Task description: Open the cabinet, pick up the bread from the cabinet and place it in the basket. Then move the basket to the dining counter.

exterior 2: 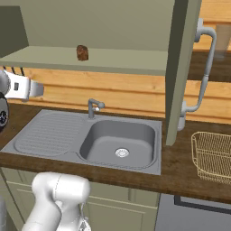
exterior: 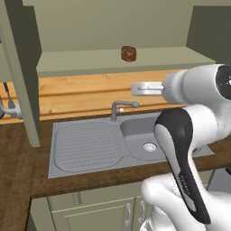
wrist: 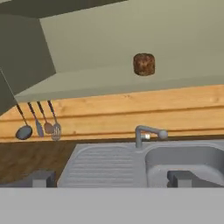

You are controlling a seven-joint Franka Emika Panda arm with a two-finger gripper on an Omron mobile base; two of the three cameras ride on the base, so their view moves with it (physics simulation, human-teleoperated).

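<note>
I see a grey sink (exterior 2: 119, 144) set in the dark wood table (exterior 2: 180, 178), pale wood-plank wall (exterior: 90, 92) behind, utensils (wrist: 39, 124) hanging far left.

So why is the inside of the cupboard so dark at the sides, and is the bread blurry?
Left base view: the cabinet has shaded side walls and a pale, evenly lit back, and the bread looks small and soft-edged. Hand view: the bread is bigger and a bit grainy, and the left wall is darkest. Right base view: the sink shows no glare.
</note>
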